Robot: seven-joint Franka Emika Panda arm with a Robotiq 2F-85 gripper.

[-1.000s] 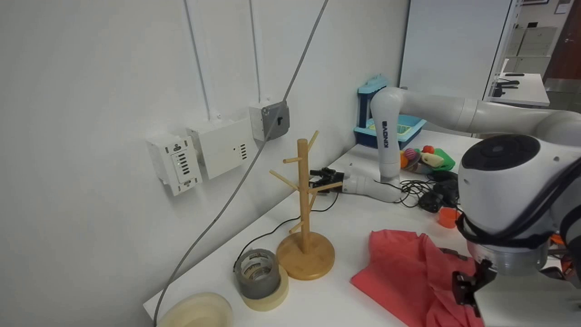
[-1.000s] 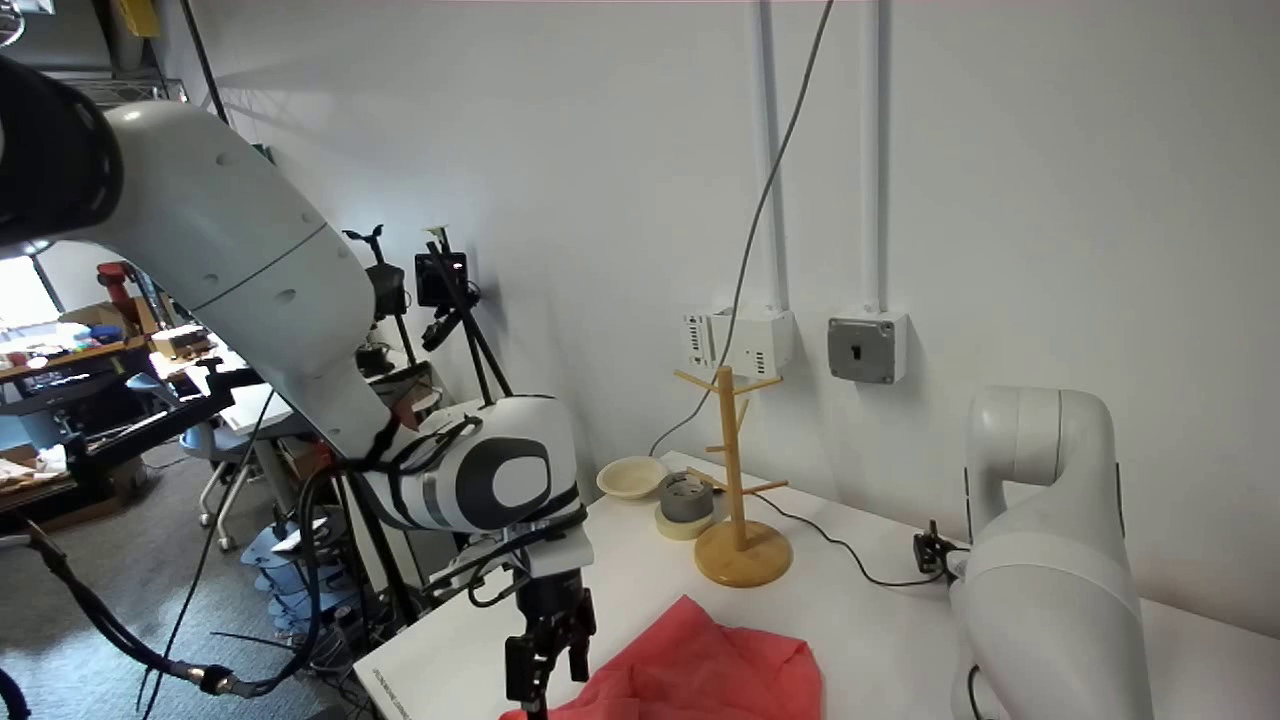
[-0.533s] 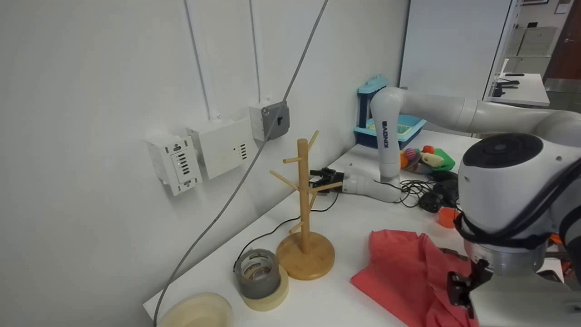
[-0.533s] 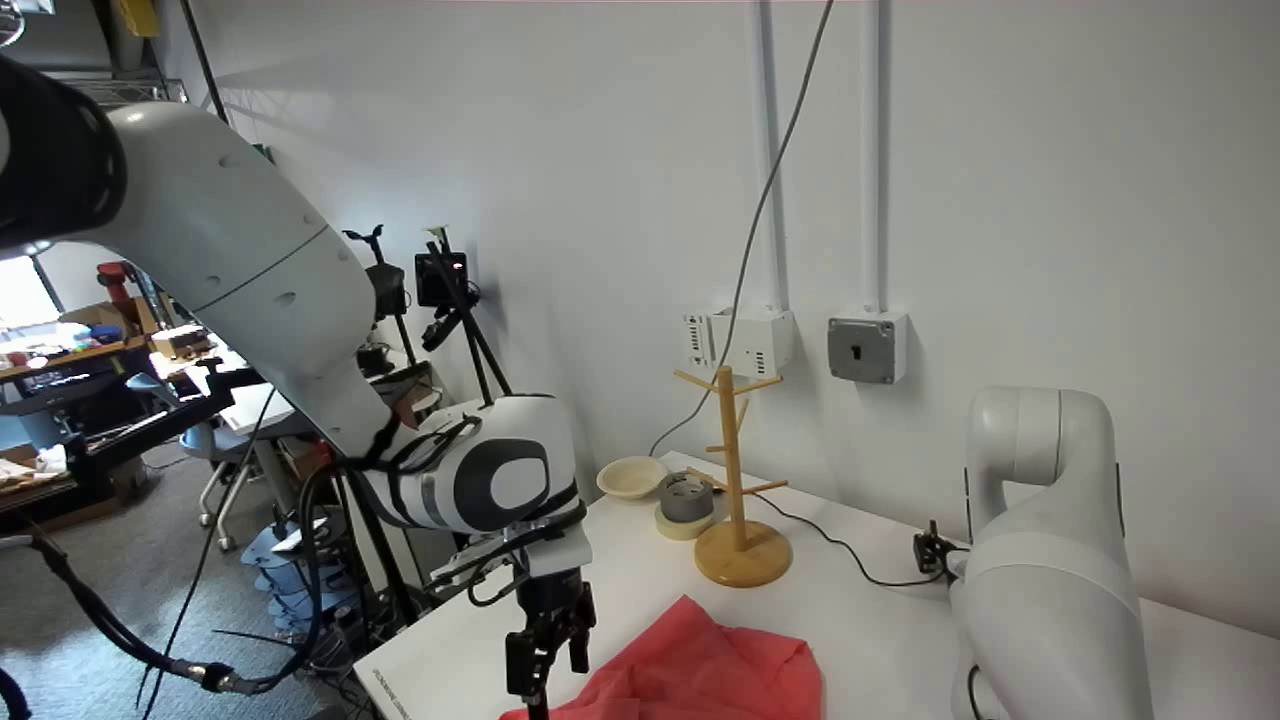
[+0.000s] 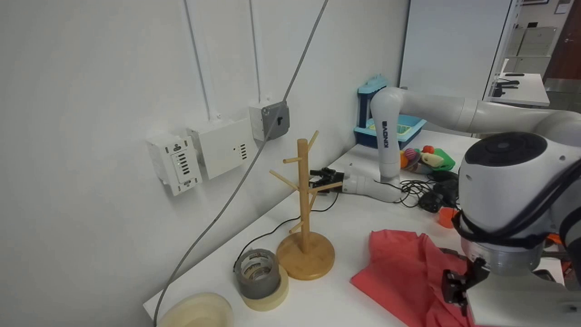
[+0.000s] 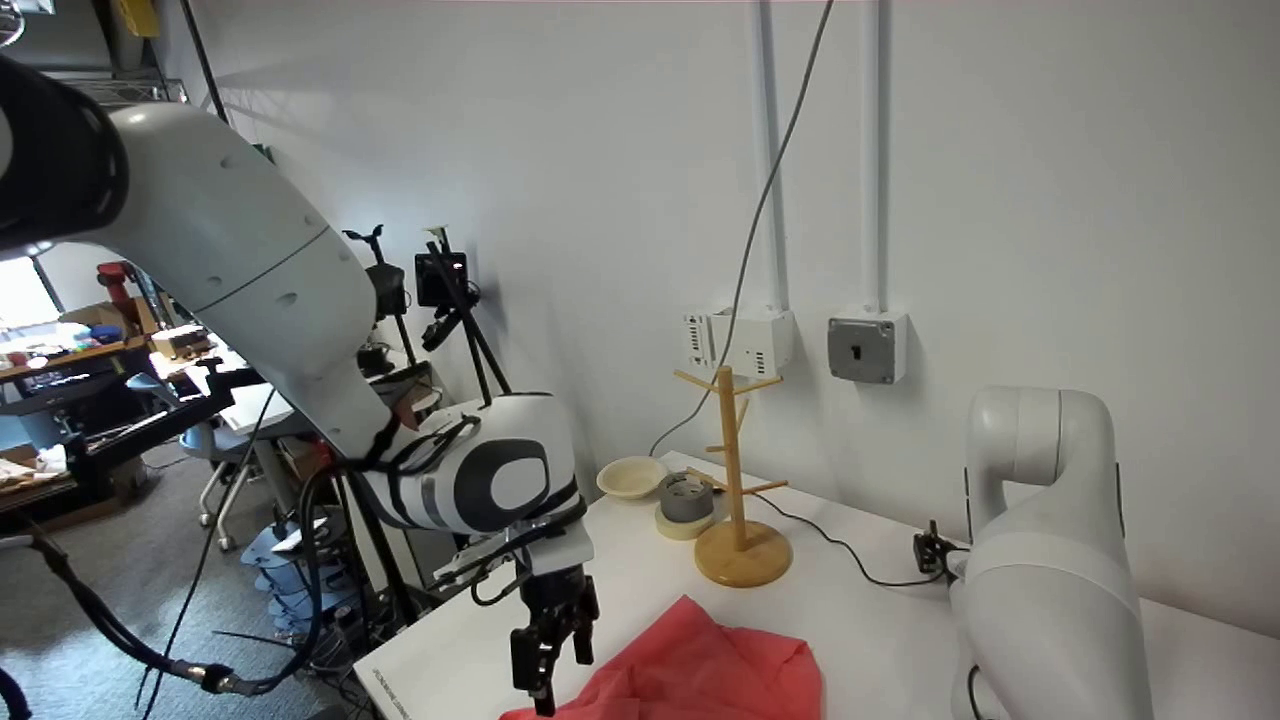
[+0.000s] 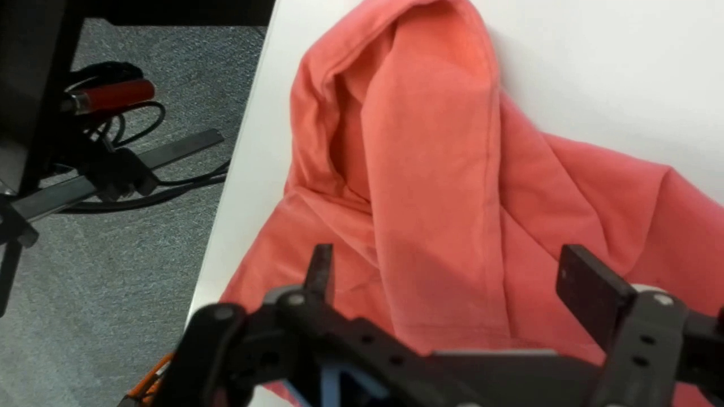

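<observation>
And on the white table, the red cloth sprawls along the near side, rumpled and ungripped. Over it, the gripper stands wide apart, empty: in position, it seems, but no grip made yet.

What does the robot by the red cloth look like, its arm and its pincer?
The arm is white and rounded, with a dark oval patch, black cables strapped along it and a silvery band near its end. The pincer is black, with two blocky fingers and small pale screws.
</observation>
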